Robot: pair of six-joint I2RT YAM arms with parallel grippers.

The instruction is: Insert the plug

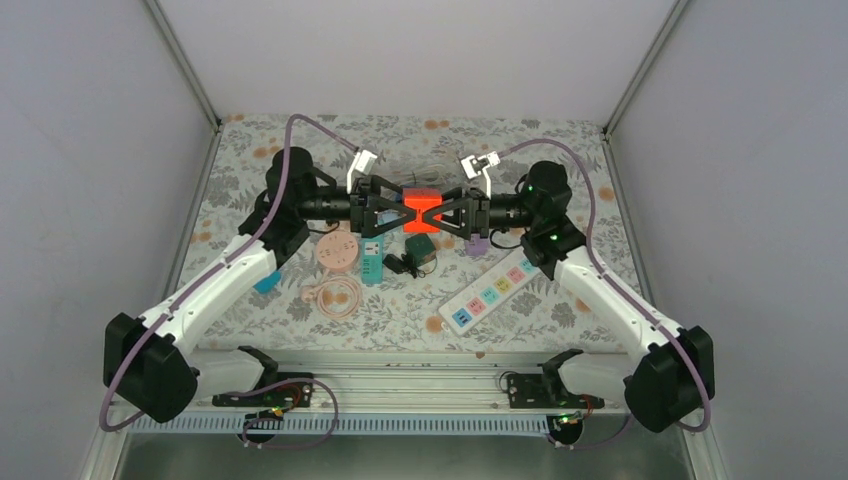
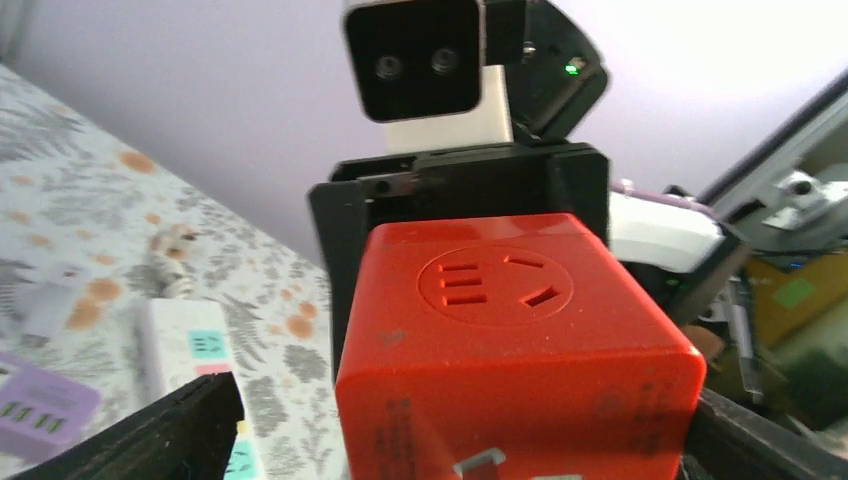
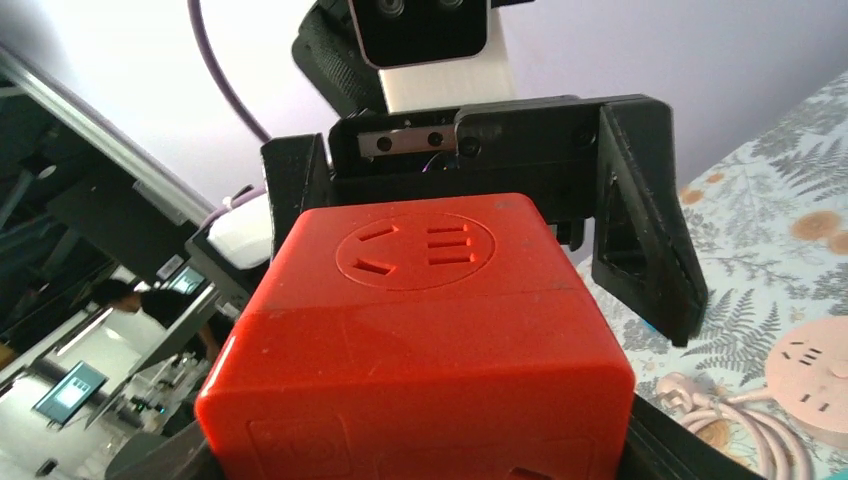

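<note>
A red cube plug (image 1: 422, 213) hangs in the air above the table's middle, between my two grippers. A round socket face is on its top (image 2: 487, 280), and a metal prong (image 2: 490, 462) shows on the side facing the left wrist. My right gripper (image 1: 447, 213) is shut on the cube (image 3: 420, 330), with its fingers against both flanks. My left gripper (image 1: 400, 215) is open. Its fingers (image 2: 150, 430) stand apart from the cube, and floral table shows in the gap. A white power strip (image 1: 497, 290) lies on the table below and to the right.
Under the grippers lie a pink round socket (image 1: 338, 252) with a coiled cord (image 1: 335, 296), a teal adapter (image 1: 372, 258), a black adapter (image 1: 415, 255) and a purple block (image 1: 477, 245). Grey walls close in the table at the back and both sides.
</note>
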